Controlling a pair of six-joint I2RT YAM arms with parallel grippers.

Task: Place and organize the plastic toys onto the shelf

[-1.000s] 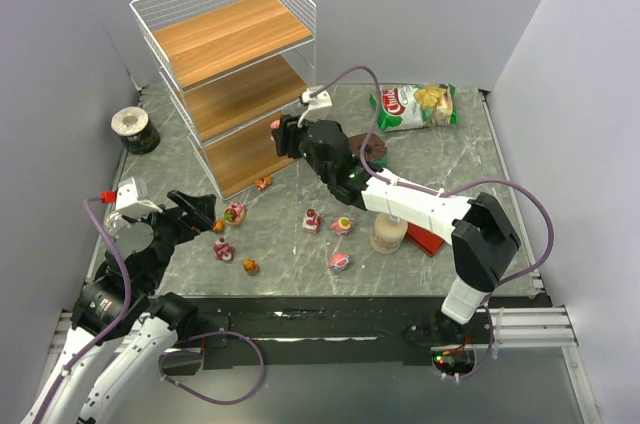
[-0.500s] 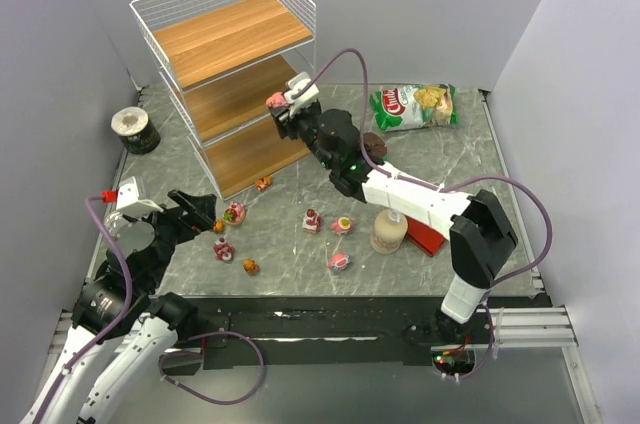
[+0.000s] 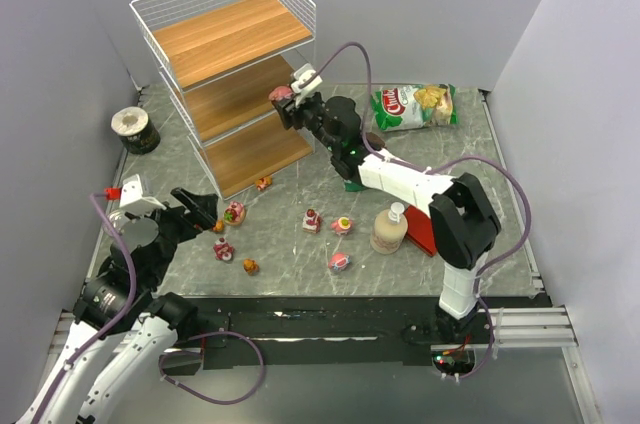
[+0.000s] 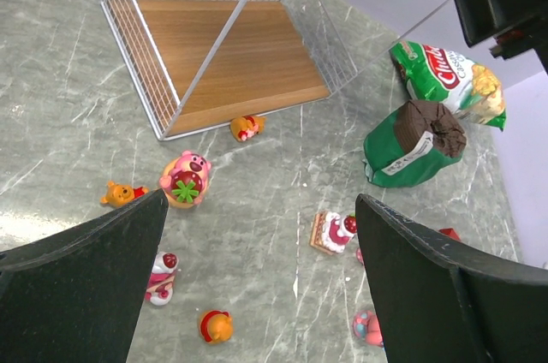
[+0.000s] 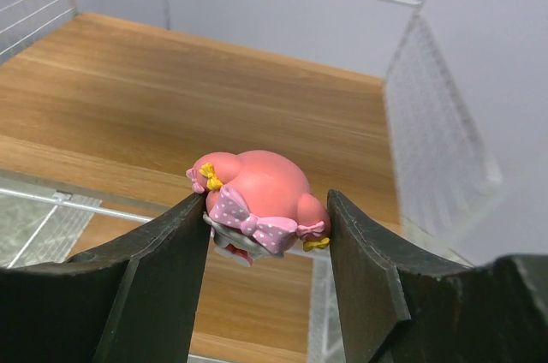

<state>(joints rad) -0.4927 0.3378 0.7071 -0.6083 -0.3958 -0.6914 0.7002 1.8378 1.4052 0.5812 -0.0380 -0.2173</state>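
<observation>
Hovering well above the near left of the veined grey marble table (image 3: pixel 290 244), the left gripper (image 3: pixel 197 210) is spreading its blunt black jaws wide, with nothing between them. Its arm is bending up from the base and tilting forward. Just ahead of it, glossy moulded plastic toys are lying loose on the stone: a round orange figure (image 3: pixel 251 266), a red-and-white one (image 3: pixel 223 250), a pink bear hugging a strawberry (image 4: pixel 185 181), a small yellow-orange bear (image 4: pixel 121 194), a slice-shaped cake (image 3: pixel 312 220) and two pinkish blobs (image 3: pixel 339 262) (too small to make out further). A squat cream bottle (image 3: pixel 389 231) is standing to the right, touching a flat red box (image 3: pixel 425 236).

Farther back, the right arm is stretching out long and nearly level toward the far left. Its right gripper (image 3: pixel 285 104) is pinching a smooth pink toy (image 5: pixel 257 187) with a dotted bow between half-closed jaws, and is holding it up at the front edge of the middle tier. The shelf (image 3: pixel 235 94) is standing at the far left, thin white wire framing three warm wood-grain boards. A crinkly chip bag (image 3: pixel 415 104) is lying to its right.
</observation>
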